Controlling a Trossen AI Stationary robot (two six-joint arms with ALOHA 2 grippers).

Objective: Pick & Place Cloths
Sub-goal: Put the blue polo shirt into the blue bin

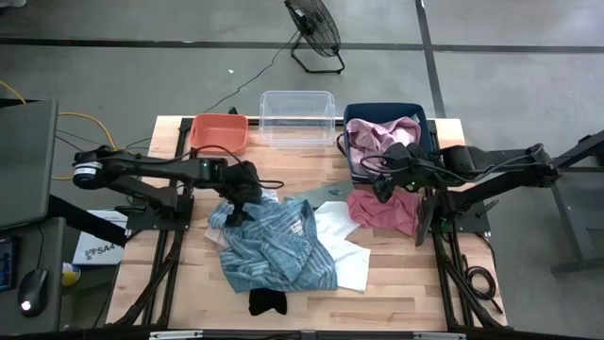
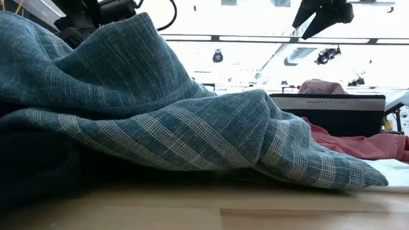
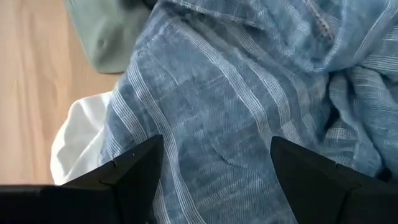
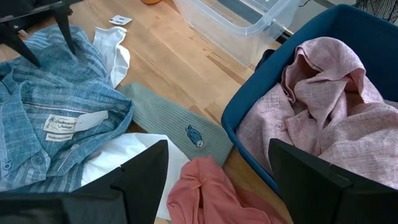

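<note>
I have the left claw (image 3: 211, 180) open just above the blue-striped shirt (image 1: 274, 247) heaped mid-worktop (image 1: 406, 283), so next I'd lower and pinch a fold, while the right claw (image 4: 217, 180) waits open by the blue bin (image 1: 427, 127).

Two dark jointed arms, black cables along them, silver band at left arm's base, flat black wedge-shaped fingers (image 3: 127, 177)

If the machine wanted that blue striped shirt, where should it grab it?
Probably from straight above, pinching a raised fold. The blue striped shirt lies crumpled on the table, its humps and ridges standing up, so a fold offers cloth to close on, whereas a flat edge gives little. The left tool hovers open over its upper corner, near the bunched part.
</note>
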